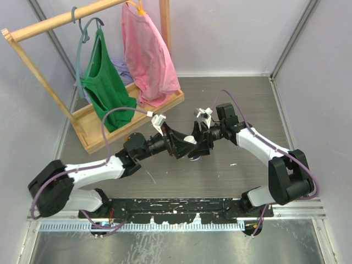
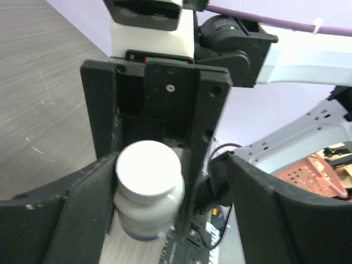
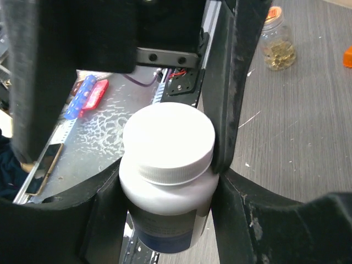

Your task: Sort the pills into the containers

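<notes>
A white pill bottle (image 1: pixel 190 141) with a white screw cap and a dark blue label is held off the table between both arms. My right gripper (image 3: pixel 168 190) is shut on the bottle's body (image 3: pixel 165 203), one finger on each side. My left gripper (image 2: pixel 168 168) is open around the cap (image 2: pixel 147 168). In the right wrist view one of its fingers (image 3: pixel 234 82) lies against the cap's side and the other stands well apart. In the top view the left gripper (image 1: pixel 181 144) and the right gripper (image 1: pixel 201 142) meet at the table's middle. The two-cell pill box is out of view.
A wooden clothes rack (image 1: pixel 110 125) with a green top (image 1: pixel 104 82) and a pink top (image 1: pixel 146 52) stands at the back left. A small clear jar (image 3: pixel 278 47) with golden contents and an orange thing (image 3: pixel 347 56) show on the table in the right wrist view.
</notes>
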Action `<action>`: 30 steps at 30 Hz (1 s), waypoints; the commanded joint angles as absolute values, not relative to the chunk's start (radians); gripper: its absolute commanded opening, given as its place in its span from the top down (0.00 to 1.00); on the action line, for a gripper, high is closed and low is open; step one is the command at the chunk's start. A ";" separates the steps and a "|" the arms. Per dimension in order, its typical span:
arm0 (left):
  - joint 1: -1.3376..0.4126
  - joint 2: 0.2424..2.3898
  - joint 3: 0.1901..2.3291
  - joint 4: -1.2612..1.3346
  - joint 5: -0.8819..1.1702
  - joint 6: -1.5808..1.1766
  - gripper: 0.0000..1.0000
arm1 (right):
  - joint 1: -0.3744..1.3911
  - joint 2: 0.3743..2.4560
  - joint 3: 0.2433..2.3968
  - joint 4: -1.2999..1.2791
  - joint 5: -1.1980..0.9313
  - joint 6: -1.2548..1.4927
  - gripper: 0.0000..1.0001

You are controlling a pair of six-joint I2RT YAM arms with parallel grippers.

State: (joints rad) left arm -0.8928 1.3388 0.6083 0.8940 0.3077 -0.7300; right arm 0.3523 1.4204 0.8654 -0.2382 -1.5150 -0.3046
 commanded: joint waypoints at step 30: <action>-1.028 0.975 0.780 0.004 -0.440 -1.124 0.03 | 0.367 1.318 0.960 -0.495 -1.177 -0.737 0.99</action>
